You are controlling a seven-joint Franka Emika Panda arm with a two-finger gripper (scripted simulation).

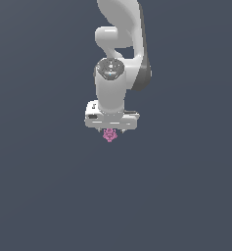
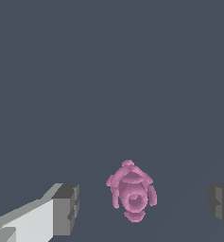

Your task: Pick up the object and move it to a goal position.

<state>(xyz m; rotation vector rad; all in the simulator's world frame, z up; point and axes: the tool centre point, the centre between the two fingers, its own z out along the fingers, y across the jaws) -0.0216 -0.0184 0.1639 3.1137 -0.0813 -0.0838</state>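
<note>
- Pink-magenta knobbly lump, the object (image 2: 131, 191), lying on the flat dark grey-blue ground (image 2: 108, 71), between the two fingers and touching neither.
- White two-finger gripper (image 2: 142, 208) spread wide: grey pad (image 2: 67, 208) on one side of the object, second grey pad (image 2: 220, 205) well apart on the other, clear gaps both ways.
- Seen from the exterior view: same object (image 1: 109, 135) poking out just below the white gripper body (image 1: 111, 120), white arm (image 1: 118, 59) rising straight above it.
- Judged step: closing on the object, not yet gripped.
- To do it well: shift slightly so the object sits midway, since it looks nearer the first pad; go low enough for the pads to catch the bulk, not the knobs; close slowly, since so small and lumpy a shape may roll or squirt out.
- Around the object: nothing else on the ground, nothing blocking the fingers.
- No goal marker visible in either view; cannot tell where it lies.
</note>
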